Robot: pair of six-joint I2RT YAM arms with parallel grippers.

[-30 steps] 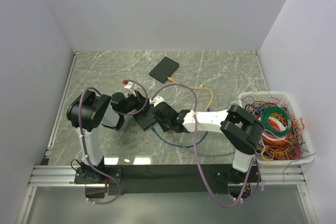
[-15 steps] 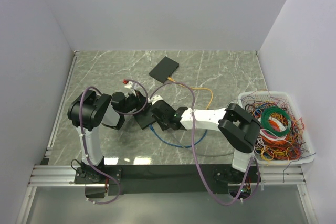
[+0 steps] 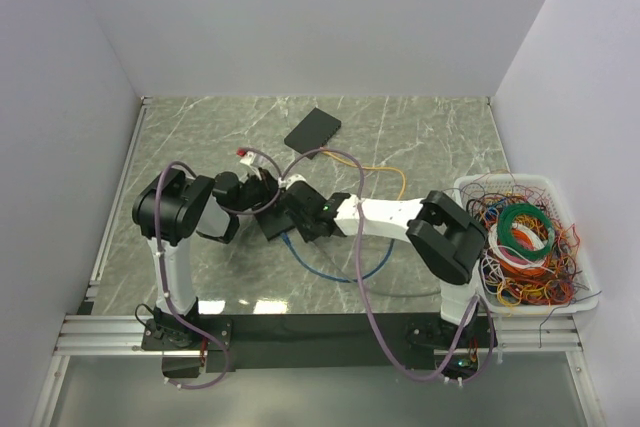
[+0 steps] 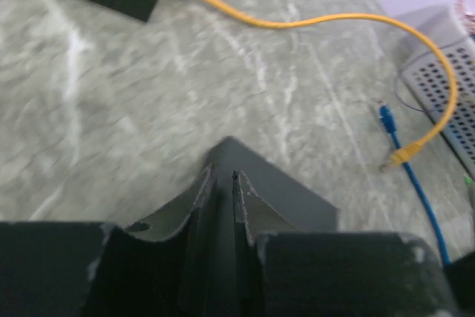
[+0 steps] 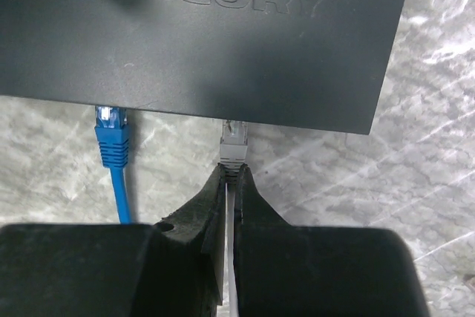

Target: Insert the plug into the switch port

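The switch (image 3: 272,224) lies a little left of the counter's (image 3: 430,137) middle, with both arms reaching in over it from the near edge. The left gripper (image 3: 262,195) comes at it from the left. Seen from its wrist, its jaws are nearly pressed together, over the top of the switch (image 4: 286,194).

The right gripper (image 5: 230,172) meets the switch (image 5: 223,35) from the right. Its jaws are squeezed on the boot and cable just behind the grey plug (image 5: 233,139). The plug's clear tip is right at the switch's edge, at a port mouth. I can't tell whether it is fully seated. Just to its left, a blue plug (image 5: 111,135) sits in another port, and its blue cable (image 3: 330,269) loops toward the near edge.

A second black box (image 3: 312,130) lies toward the far edge. A yellow cable (image 4: 334,20) runs from it, curving off to the right. A white basket (image 3: 470,184) stuffed with coloured wires stands against the right edge.
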